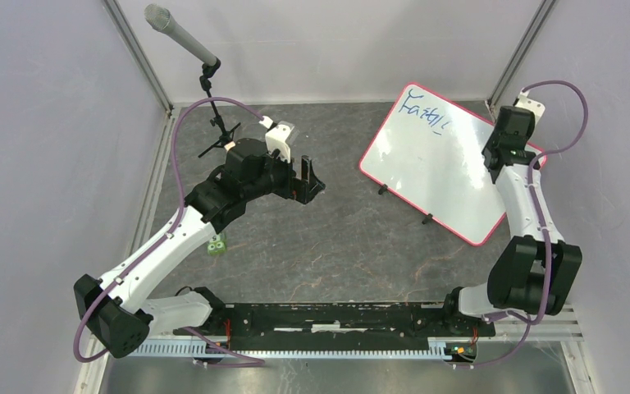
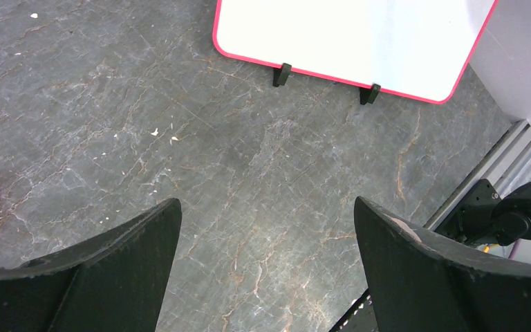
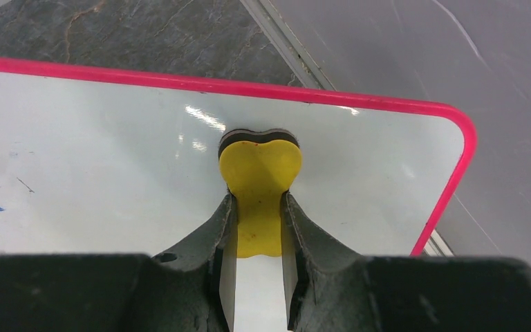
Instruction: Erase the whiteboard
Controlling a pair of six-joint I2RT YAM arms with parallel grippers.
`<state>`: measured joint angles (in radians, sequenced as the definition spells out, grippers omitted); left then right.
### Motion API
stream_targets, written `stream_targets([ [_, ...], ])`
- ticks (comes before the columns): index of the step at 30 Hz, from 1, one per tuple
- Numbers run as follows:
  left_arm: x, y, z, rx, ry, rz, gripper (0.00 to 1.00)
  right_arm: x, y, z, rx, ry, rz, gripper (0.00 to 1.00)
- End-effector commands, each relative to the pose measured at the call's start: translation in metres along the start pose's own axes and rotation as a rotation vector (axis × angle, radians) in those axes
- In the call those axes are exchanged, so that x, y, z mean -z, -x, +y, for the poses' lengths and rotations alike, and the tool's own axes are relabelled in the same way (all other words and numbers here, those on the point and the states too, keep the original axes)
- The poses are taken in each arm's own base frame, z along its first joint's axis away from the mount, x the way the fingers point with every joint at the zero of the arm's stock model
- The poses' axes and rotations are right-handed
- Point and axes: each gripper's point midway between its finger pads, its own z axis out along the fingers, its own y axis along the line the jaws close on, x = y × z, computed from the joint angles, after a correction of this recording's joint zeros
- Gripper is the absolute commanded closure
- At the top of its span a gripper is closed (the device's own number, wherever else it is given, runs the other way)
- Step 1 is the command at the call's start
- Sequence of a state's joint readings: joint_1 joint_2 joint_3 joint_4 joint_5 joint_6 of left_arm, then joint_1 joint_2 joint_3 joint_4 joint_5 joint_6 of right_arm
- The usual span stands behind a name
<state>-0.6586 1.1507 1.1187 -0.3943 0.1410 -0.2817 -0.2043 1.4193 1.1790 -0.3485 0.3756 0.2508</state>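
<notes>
The whiteboard [image 1: 435,172] stands tilted on the grey table [image 1: 312,246], at about 2 o'clock of the tabletop in the overhead view and close to the right-hand wall. Its long axis runs from 10 o'clock to 4 o'clock. The long edge carrying the two small black feet [image 1: 383,190] faces 7 o'clock, toward the middle of the table. The blue handwriting [image 1: 426,113] sits near the board's 11 o'clock corner and runs along the long axis; the rest of the white face looks clean. The right gripper [image 3: 258,200] is over the board near its 3 o'clock corner, fingers closed tight on a yellow eraser [image 3: 259,166] with a dark pad layer. The eraser's lobed end points toward the pink frame, close to the rounded corner. Whether the pad presses on the surface cannot be told. The left gripper [image 1: 312,179] hovers over bare table at about 9 o'clock from the board and well apart from it. Its fingers are spread wide, holding nothing and aimed toward the board's footed edge. A microphone [image 1: 176,34] on a stand is at 11 o'clock of the table. A small green block [image 1: 216,244] lies beside the left arm at about 8 o'clock.
</notes>
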Motion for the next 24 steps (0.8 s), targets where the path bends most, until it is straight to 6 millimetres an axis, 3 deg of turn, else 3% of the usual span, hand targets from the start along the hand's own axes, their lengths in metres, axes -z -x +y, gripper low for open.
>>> stream_targets([
  [1, 0.008, 0.014, -0.007, -0.035, -0.031, -0.056, 0.00, -0.003, 0.009, 0.018, 0.017, 0.032, -0.035, 0.76],
  [8, 0.008, 0.015, -0.004, -0.042, -0.015, -0.058, 0.00, -0.005, 0.025, 0.095, 0.057, 0.107, -0.060, 0.76],
  [17, 0.008, 0.014, -0.002, -0.046, -0.005, -0.055, 0.00, -0.009, 0.041, 0.211, 0.081, 0.243, -0.073, 0.76],
  [21, 0.008, 0.014, -0.001, -0.048, 0.001, -0.056, 0.00, -0.010, 0.048, 0.239, 0.086, 0.269, -0.082, 0.76],
  [24, 0.008, 0.014, -0.001, -0.049, 0.000, -0.057, 0.00, -0.008, 0.054, 0.238, 0.083, 0.261, -0.096, 0.76],
])
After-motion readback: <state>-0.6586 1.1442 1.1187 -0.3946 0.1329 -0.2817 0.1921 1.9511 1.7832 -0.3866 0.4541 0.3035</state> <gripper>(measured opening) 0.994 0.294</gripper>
